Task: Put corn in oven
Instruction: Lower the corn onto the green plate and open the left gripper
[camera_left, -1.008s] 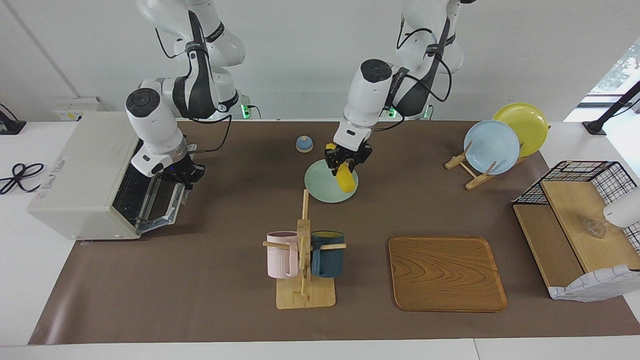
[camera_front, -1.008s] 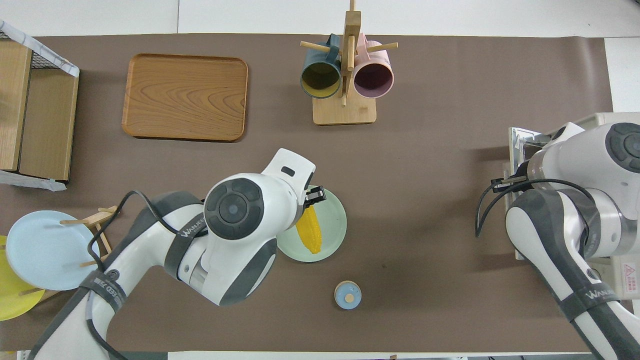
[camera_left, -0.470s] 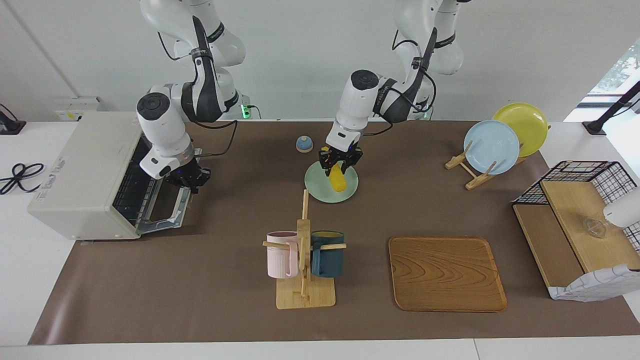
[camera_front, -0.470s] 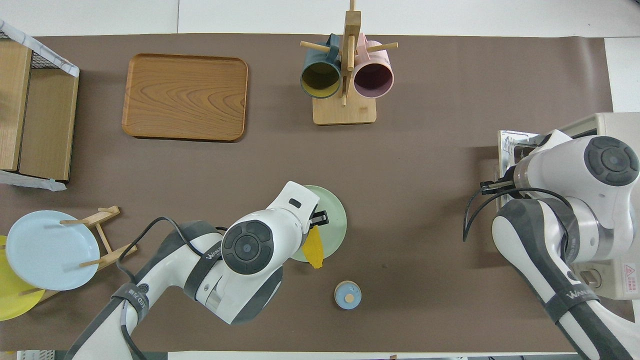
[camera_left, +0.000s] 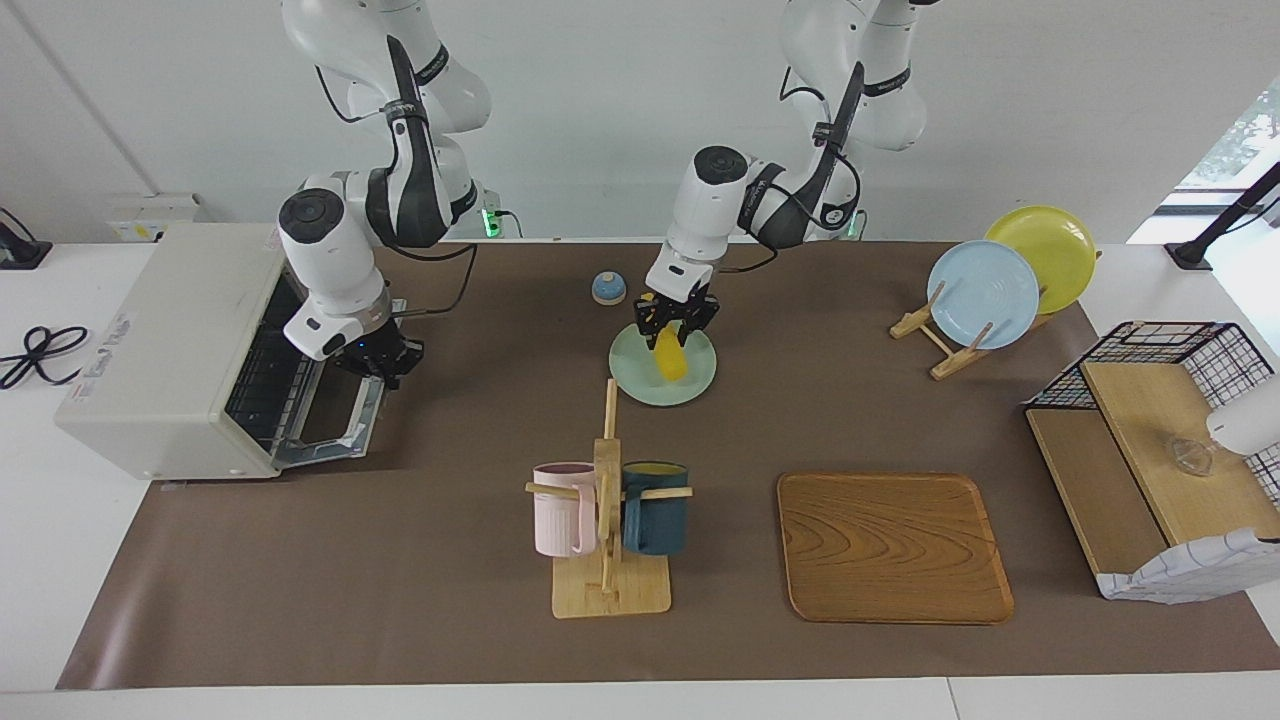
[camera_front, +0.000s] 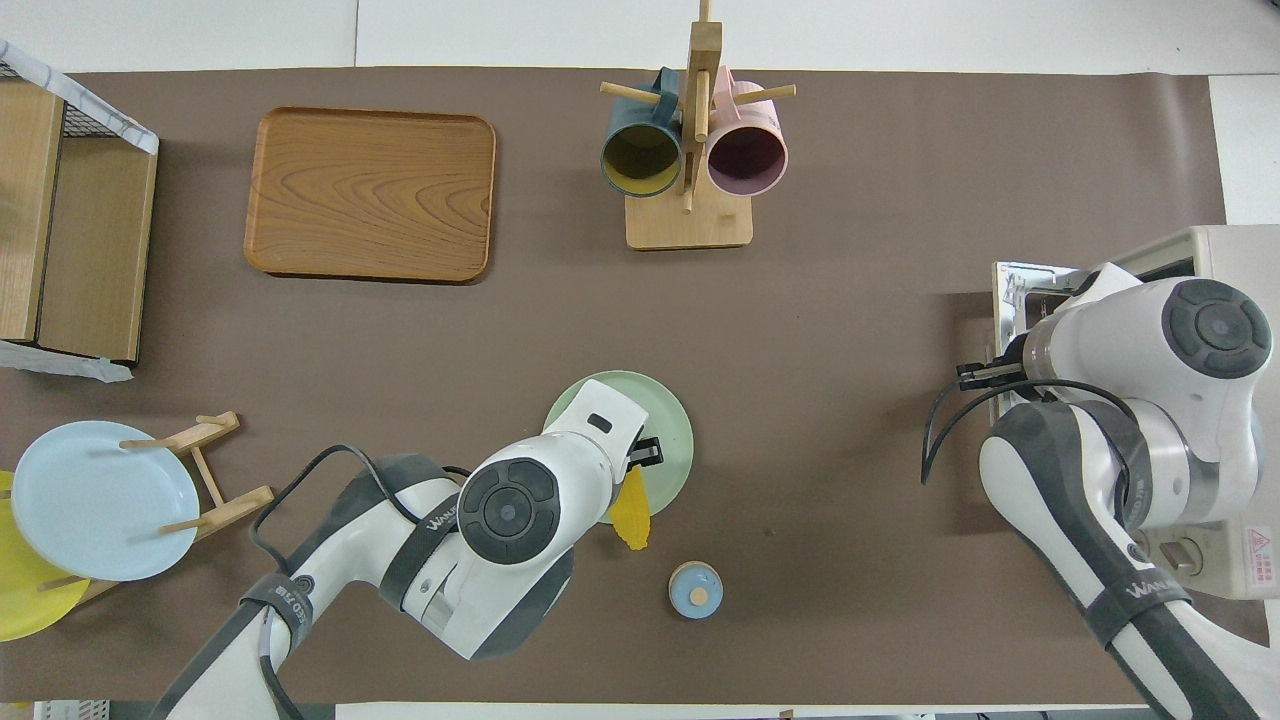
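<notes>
**Corn low over the plate, soon to be laid down**

Brown matting covers the table, and the left claw hangs over the green plate, clamped on the upper end of the corn. The cob dangles below the fingertips, its lower end down at the plate. Only one end is pinched — so I judge a quick swing could make it pivot or slip out and drop on the plate beneath, or on the small blue knob just beside the claw.

Well off toward the right arm's end stands the oven, door down, rack showing. The right claw sits at the edge of that door, fingertips together, holding nothing I can make out. It seems to wait there, and that is the second worry: carried sideways, the cob could meet this arm in front of the opening, or catch the lowered door if it comes in too low.
</notes>
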